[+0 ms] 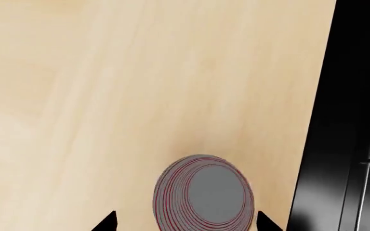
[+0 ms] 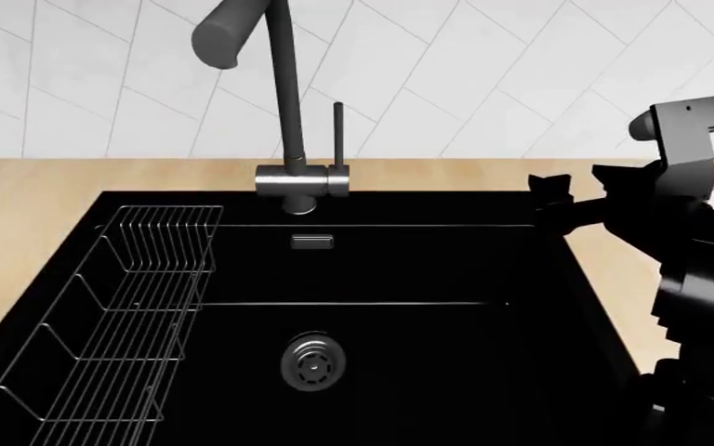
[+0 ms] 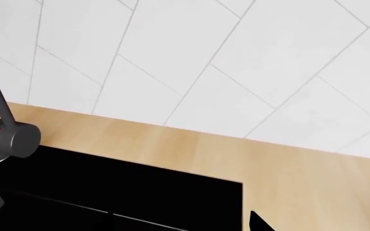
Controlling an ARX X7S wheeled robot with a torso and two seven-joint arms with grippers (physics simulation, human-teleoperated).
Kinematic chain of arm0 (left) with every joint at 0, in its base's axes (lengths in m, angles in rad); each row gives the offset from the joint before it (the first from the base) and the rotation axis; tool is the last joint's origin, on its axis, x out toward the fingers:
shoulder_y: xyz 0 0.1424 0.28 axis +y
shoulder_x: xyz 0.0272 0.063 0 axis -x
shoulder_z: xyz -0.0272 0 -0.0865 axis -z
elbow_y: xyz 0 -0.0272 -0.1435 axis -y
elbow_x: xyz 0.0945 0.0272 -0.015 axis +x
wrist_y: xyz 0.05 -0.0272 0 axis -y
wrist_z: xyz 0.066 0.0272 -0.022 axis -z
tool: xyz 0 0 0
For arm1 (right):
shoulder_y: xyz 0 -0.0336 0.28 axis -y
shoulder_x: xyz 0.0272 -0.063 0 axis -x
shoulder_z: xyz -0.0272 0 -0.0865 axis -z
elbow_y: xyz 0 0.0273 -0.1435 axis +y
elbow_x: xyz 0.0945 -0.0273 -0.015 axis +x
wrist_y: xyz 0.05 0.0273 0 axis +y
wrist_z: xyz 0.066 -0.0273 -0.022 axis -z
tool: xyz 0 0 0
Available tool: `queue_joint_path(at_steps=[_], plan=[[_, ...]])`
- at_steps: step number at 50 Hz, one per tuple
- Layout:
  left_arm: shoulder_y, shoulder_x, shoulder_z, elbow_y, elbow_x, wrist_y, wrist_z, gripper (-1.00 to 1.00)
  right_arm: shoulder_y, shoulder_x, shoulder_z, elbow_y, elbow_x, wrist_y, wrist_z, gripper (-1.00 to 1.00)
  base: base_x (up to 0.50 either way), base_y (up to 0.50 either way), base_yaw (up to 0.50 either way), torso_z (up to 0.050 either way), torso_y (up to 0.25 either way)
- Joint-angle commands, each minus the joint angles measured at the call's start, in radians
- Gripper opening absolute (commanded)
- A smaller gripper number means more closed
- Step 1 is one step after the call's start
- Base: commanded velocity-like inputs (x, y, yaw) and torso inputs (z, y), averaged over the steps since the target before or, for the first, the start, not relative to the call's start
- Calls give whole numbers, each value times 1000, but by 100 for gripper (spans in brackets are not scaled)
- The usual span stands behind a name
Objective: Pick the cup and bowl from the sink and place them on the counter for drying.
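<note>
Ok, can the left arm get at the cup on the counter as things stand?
Probably yes. The cup stands upright on the counter beside the sink, directly between the tips of the left pincer, which looks open. Nothing lies between them.

My feeds are bright and evenly lit, with no single light source I can pick out and hardly any cast shadow. The counter (image 1: 108, 96) renders pale and soft-grained, slightly washed out in the left wrist view. The sink (image 2: 456, 353) is so black that its walls swallow detail — only faint grey sheen marks the edges. The faucet (image 2: 285, 102) carries a soft highlight. The cup (image 1: 203, 195) shows odd red banding rings, a render artefact. Everything is sharp; I see no blur or edge distortion.
</note>
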Motion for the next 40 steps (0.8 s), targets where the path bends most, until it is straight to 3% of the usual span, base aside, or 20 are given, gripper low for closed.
queue_joint_path(at_steps=[1,15,22,32,40], plan=[[-15,1,-14,12,12,-25,13,100,-8,-3,13,-10,-3,5,-10,100,0,0,0,0,0],[-103,11,-30,22,57,-105,74,100,-12,-4,13,-5,5,1,-5,100,0,0,0,0,0],[-114,22,-41,36,-14,-112,-2,100,-12,-5,19,-8,9,0,-2,100,0,0,0,0,0],[-213,7,-53,34,42,-195,45,100,-9,5,20,-24,12,14,-8,100,0,0,0,0,0],[-274,20,-39,35,-9,-229,-13,100,-13,9,25,-51,13,30,-14,100,0,0,0,0,0]])
